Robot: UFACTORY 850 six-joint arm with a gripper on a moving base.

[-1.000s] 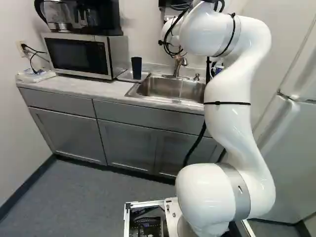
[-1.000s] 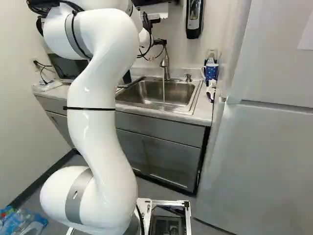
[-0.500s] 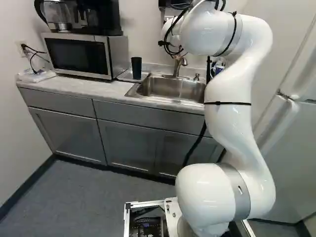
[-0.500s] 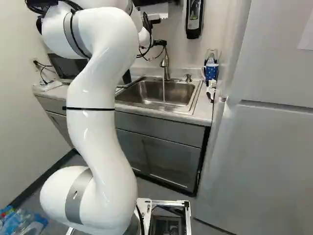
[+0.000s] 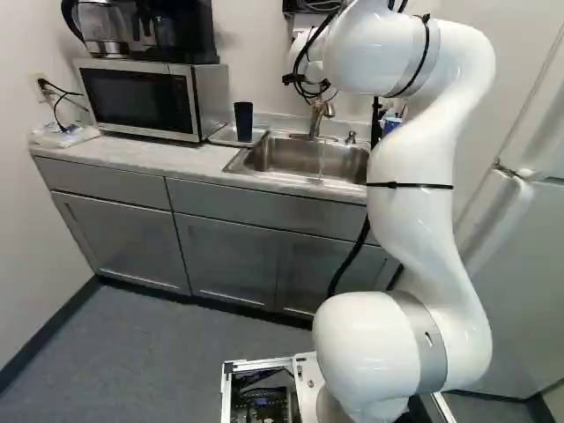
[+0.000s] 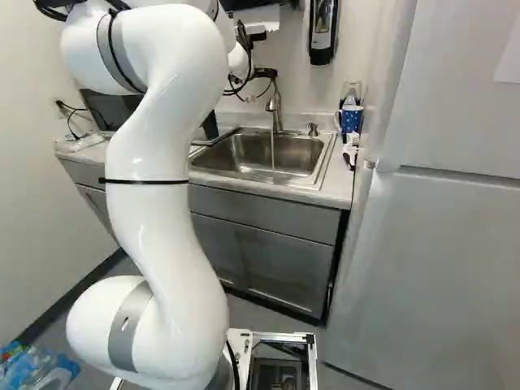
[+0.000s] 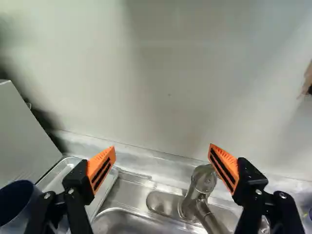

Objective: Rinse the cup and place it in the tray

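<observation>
Dark blue plastic or glass, which of the two could not be told, was seen in the cup (image 5: 243, 122), which was stood upright on the tray (image 7: 106, 187) beside the sink (image 6: 244, 154). In the wrist view, the cup was seen beyond the outer side of one finger, with part of its rim and its dark inside shown. The gripper (image 6: 265, 72) was held wide, its two orange pads (image 7: 101, 168) parted and turned toward each other. Ahead of it was seen the pale wall (image 7: 165, 87), and the faucet (image 7: 200, 190) was seen close beside the other finger, toward the space between the two. By the white arm (image 5: 414, 203), the upper right of the left base view was filled. From the faucet, a thin stream of water (image 6: 272, 150) was let down into the sink. Between the side wall and the tray, the microwave (image 5: 141, 99) was set on the countertop (image 5: 132, 155), with a coffee maker (image 5: 154, 33) placed on top. A patterned blue mug (image 6: 350, 119) was kept near the refrigerator (image 6: 439, 252).
</observation>
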